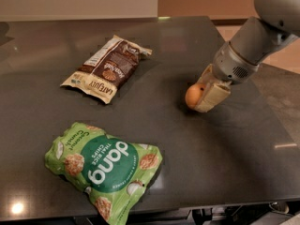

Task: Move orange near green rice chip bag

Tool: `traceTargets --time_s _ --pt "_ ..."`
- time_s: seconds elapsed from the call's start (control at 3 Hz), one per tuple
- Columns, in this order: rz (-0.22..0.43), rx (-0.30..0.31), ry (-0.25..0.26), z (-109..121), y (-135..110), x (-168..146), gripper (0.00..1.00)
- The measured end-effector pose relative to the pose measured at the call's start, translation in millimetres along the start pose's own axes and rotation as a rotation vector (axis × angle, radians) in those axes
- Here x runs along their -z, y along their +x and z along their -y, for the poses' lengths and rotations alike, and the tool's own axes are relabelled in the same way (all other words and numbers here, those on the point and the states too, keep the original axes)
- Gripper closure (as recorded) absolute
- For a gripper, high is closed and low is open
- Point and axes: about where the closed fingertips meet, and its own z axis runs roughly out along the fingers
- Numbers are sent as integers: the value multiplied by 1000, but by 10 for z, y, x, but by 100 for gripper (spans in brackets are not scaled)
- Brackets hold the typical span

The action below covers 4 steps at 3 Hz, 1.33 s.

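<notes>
Camera view: gripper [201, 97] clasps orange [192, 96], well apart from green rice chip bag [105, 170].

Setting is consistent with an office break area or kitchenette; it cannot be fixed more closely. Evidence: a dark, polished stone-like counter [234, 172] reflecting overhead lights, backed by a plain pale wall [79, 1] on the far side. Packaged snacks lie on it: a brown and cream snack bag [107, 69] far left, the green rice chip bag [105, 170] near left. At right, the robot's end effector [200, 97] grips the orange [192, 96].
</notes>
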Motion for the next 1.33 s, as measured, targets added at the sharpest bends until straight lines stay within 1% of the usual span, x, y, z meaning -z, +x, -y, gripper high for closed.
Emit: traceTargets --time_s 0.33,0.67,1.0,1.33 --pt "33 62 -42 -167 -244 -39 100" --pt "50 134 -94 -347 -470 -155 100" --pt "51 207 -153 -503 -648 -322 100" --pt "52 269 -193 -603 -778 -442 100"
